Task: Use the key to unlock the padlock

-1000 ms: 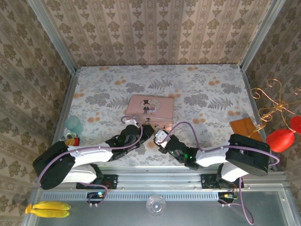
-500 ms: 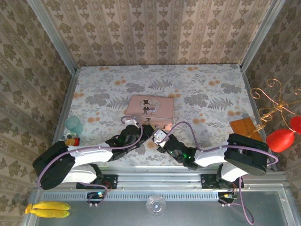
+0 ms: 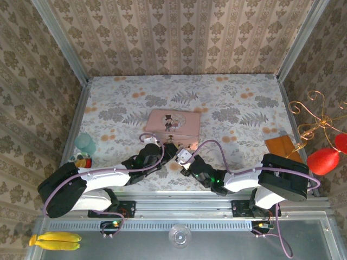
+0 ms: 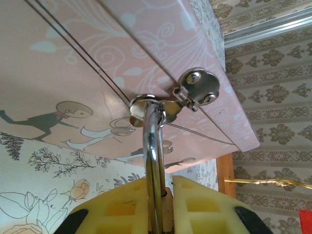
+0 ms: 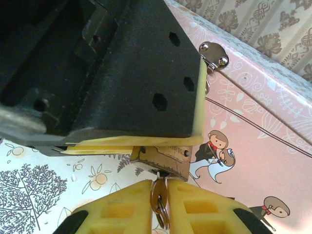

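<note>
Currently: padlock (image 5: 162, 163) hung on hasp (image 4: 197, 87) of pink box (image 4: 122, 63). Left gripper (image 4: 161, 200) clamped on padlock. Right gripper (image 5: 158, 197) fingers pinched together on key (image 5: 156, 189) at padlock's base.

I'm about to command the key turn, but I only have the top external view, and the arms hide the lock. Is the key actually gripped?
Observer: Yes. The right gripper pinches the key, which runs up to the padlock.
Operator: Is the padlock steadied?
Observer: The left gripper is shut on it, shackle between its pads.
Operator: Is the shackle free of the box?
Observer: No, it passes through the pink box's clasp loop.
</note>
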